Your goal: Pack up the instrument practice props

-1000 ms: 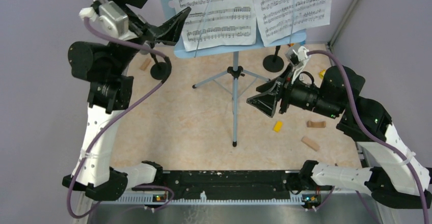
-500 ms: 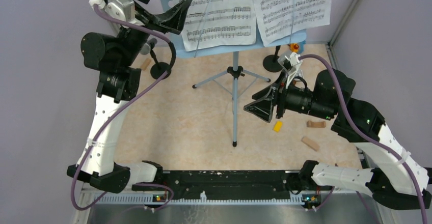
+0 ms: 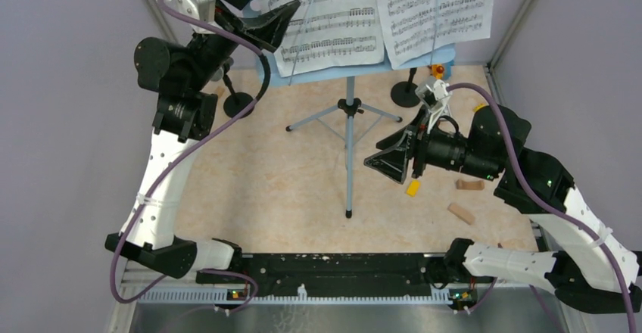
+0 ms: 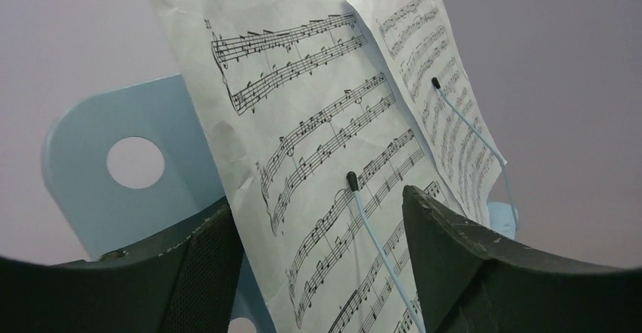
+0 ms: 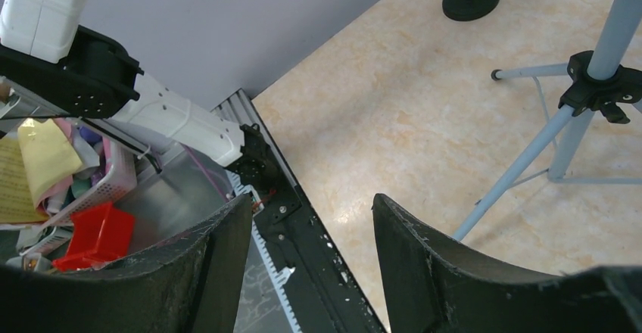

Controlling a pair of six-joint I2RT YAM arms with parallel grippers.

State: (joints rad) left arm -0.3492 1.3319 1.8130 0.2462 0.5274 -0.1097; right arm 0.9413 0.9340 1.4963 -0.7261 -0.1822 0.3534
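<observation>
The light blue music desk [image 3: 333,72] stands on a grey tripod [image 3: 349,151] at the back. Two white music sheets lean on it, the left one [image 3: 333,23] and the right one [image 3: 435,7], each under a thin wire arm. My left gripper [image 3: 253,4] is open and raised at the left sheet's left edge. In the left wrist view the left sheet [image 4: 318,121] runs between the jaws of the left gripper [image 4: 318,204], with the desk [image 4: 91,144] behind. My right gripper [image 3: 386,159] is open and empty beside the tripod pole [image 5: 530,159]. Two black mic holders [image 3: 238,104] [image 3: 406,91] stand on the floor.
A yellow block [image 3: 412,188] and two wooden blocks [image 3: 469,185] [image 3: 460,212] lie right of the tripod. A small orange toy [image 3: 437,68] sits at the back. Grey walls close in both sides. The right wrist view shows a basket with a red item [image 5: 91,234] beyond the rail.
My left gripper has moved right onto the left sheet's edge, and its jaws have narrowed a little. My right gripper has barely moved.
</observation>
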